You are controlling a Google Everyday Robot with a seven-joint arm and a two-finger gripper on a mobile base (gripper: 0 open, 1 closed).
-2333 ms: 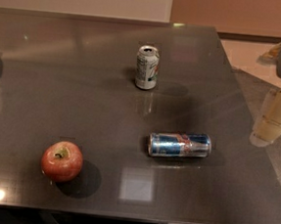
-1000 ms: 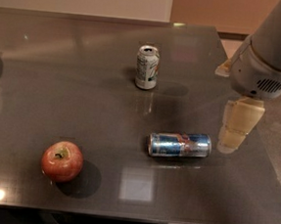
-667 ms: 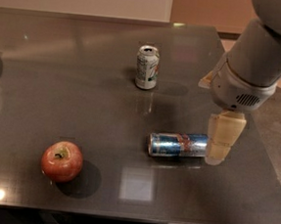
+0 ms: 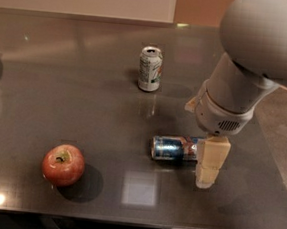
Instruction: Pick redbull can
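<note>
Redbull can lies on its side, right-centre of dark table, one silver end twd left. Gripper sits low at can's right end, covering it; open, not closed on can. Arm above, cut off top right. White-green soda can upright further back, contents not visible. Apple front left.

The grey arm fills the upper right, its thick wrist angled down and leftward. Beneath it the cream gripper hangs pointing downward, right of the view's centre.
</note>
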